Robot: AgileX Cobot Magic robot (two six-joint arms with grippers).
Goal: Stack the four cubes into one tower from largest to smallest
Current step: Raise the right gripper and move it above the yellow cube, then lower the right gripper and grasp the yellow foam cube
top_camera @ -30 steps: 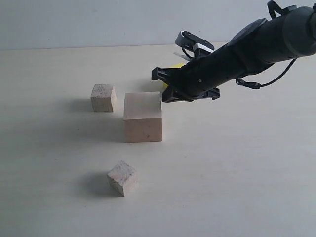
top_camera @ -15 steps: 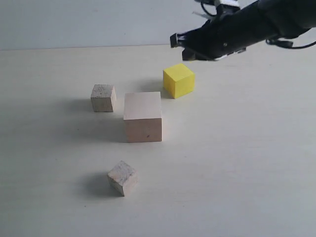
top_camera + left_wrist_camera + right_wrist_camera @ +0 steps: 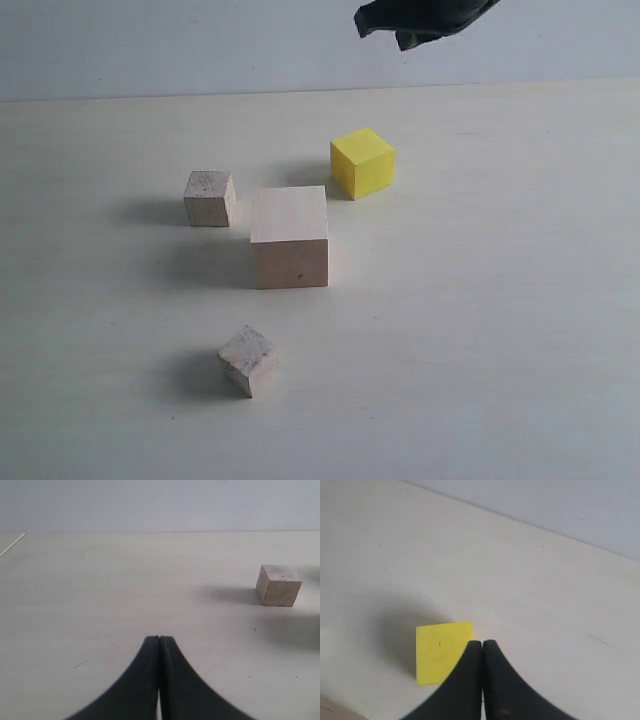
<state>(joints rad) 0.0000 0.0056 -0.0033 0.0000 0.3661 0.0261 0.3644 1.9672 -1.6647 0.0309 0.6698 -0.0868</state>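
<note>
Yellow cube on bench, just far-right of large cube, apart | left small cube, near small cube; nothing stacked | right fingers pressed together, empty, high up; yellow lies below, slightly left | left fingers pressed together, empty | right arm nearer

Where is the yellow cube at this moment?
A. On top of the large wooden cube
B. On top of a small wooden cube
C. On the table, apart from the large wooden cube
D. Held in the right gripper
C: the yellow cube rests on the table, with a gap to the large wooden cube. The right gripper is shut above it and holds nothing.
</note>
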